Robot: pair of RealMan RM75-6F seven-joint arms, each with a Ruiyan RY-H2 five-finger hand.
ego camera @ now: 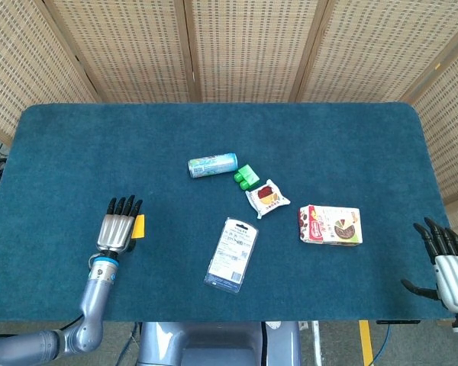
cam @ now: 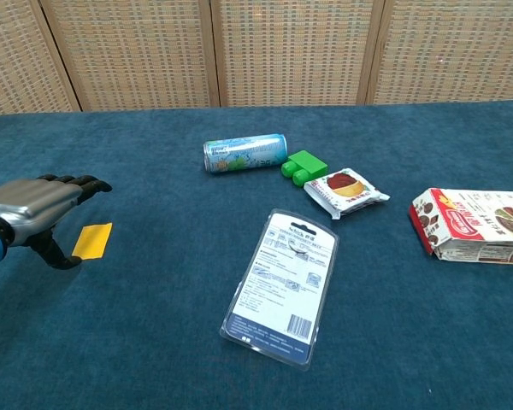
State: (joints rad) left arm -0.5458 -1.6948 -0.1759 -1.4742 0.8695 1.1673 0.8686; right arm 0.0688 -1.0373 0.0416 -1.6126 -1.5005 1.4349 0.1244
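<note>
My left hand point(ego camera: 119, 227) hovers open over the blue table, fingers stretched forward, right beside a small yellow card point(ego camera: 139, 226). In the chest view the left hand point(cam: 43, 203) sits just left of the yellow card point(cam: 93, 240), its thumb hanging down next to the card's near edge. My right hand point(ego camera: 446, 259) is open at the table's right front edge, holding nothing, and the chest view does not show it. The nearest thing to it is a printed snack box point(ego camera: 330, 225).
A blister pack point(ego camera: 232, 254) lies in the front middle. Behind it lie a light blue can point(ego camera: 212, 164) on its side, a green block point(ego camera: 246, 177) and a small snack packet point(ego camera: 266, 198). Woven screens stand behind the blue table point(ego camera: 76, 145).
</note>
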